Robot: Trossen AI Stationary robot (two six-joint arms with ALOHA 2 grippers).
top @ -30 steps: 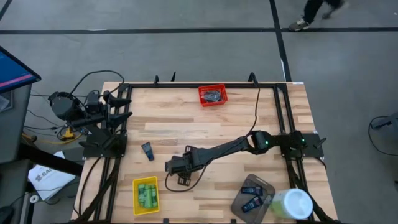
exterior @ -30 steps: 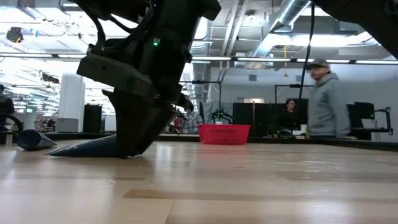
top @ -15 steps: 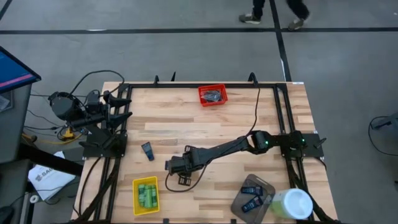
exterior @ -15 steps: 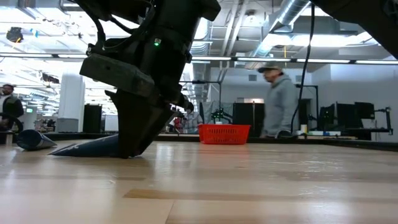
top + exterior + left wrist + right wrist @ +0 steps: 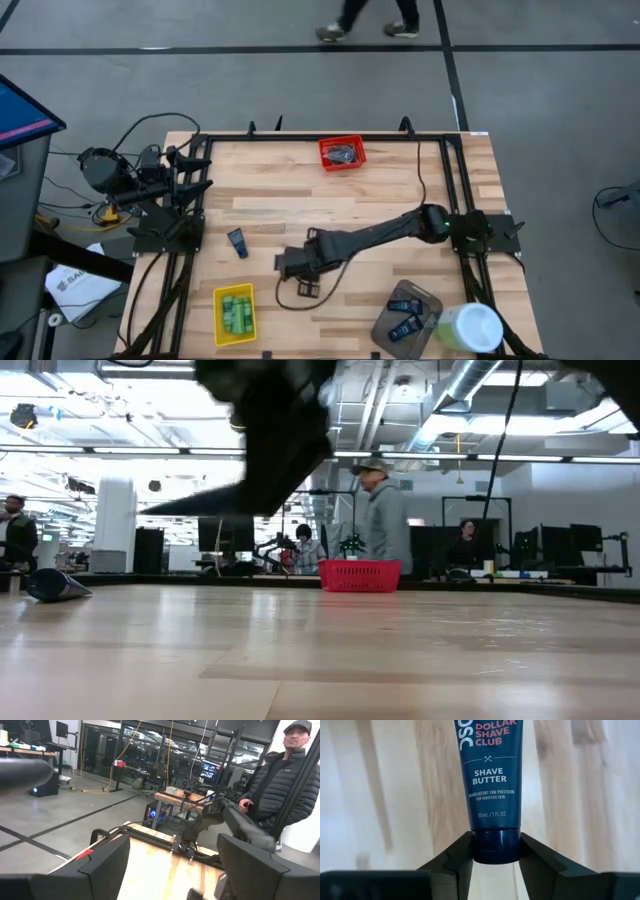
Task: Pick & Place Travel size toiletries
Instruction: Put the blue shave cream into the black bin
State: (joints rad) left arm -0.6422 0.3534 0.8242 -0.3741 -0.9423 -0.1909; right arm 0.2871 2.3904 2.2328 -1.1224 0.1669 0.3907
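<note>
A dark blue tube (image 5: 491, 775) printed "Shave Butter" is held in my right gripper (image 5: 495, 849), which is shut on it above the table's middle (image 5: 292, 263). In the low view the tube (image 5: 195, 505) sticks out sideways, clear of the wood. A second blue tube (image 5: 237, 243) lies flat on the table left of the gripper. Green bottles lie in a yellow bin (image 5: 218, 318), blue tubes in a grey container (image 5: 382, 325), and dark pucks in a red bin (image 5: 342, 143). My left gripper (image 5: 172, 865) waits open at the table's left edge (image 5: 170, 190). My right gripper pinches the tube's round dark cap (image 5: 494, 851) between its two fingers (image 5: 455, 857), one on each side. The fingers come steeply from above. The tube's body runs away from the fingers, label up, lifted clear of the table.
A big pale green and white tub (image 5: 470, 327) stands at the near right corner beside the grey container. Black frame rails run along the left and right edges (image 5: 455, 190). A person walks past in the room beyond the far edge (image 5: 385, 510).
My right gripper has risen from the table and shifted slightly toward the right edge, taking the blue tube with it. The tube's flat end, which rested on the wood, now hangs clear. The person beyond the table has walked on.
</note>
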